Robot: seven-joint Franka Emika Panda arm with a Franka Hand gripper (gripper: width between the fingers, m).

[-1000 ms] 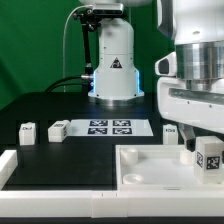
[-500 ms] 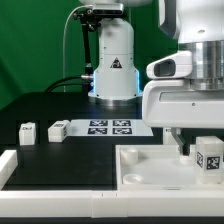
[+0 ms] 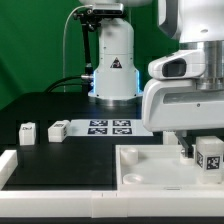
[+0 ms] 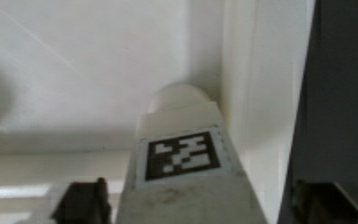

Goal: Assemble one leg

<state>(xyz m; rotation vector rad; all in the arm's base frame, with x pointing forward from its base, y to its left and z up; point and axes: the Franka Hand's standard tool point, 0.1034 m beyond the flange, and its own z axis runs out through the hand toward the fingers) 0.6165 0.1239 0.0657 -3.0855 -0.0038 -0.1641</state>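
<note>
Hanging low at the exterior view's right, the white robot arm [image 3: 185, 95] fills most of that side, its gripper [image 3: 197, 150] down over the large flat white tabletop piece [image 3: 140, 165]. A leg [image 3: 209, 156], a small white block with a black-and-white marker tag facing the camera, sits at the gripper's tip, just above or on the tabletop piece near its right edge; whether it touches the surface cannot be told.

From the wrist view, that leg [image 4: 185, 150] stands out as a tall white block with its square tag turned to the camera, a pale surface behind it. A dark finger [image 4: 345, 120] runs along one side of the leg, and a second dark finger [image 4: 87, 200] shows low on the other side. Both fingers stand clear of the leg, so the gripper looks not closed on it, but mostly open.

Across the black table [image 3: 60, 105], toward the exterior view's left, two more legs lie well apart from the arm: one [image 3: 28, 133] farthest left and another [image 3: 58, 129] just beside the marker board [image 3: 110, 127]. A fourth leg [image 3: 170, 130] peeks out behind the arm. The marker board lies flat in front of the arm's white base [image 3: 114, 65], which stands against a green backdrop [image 3: 35, 45].
</note>
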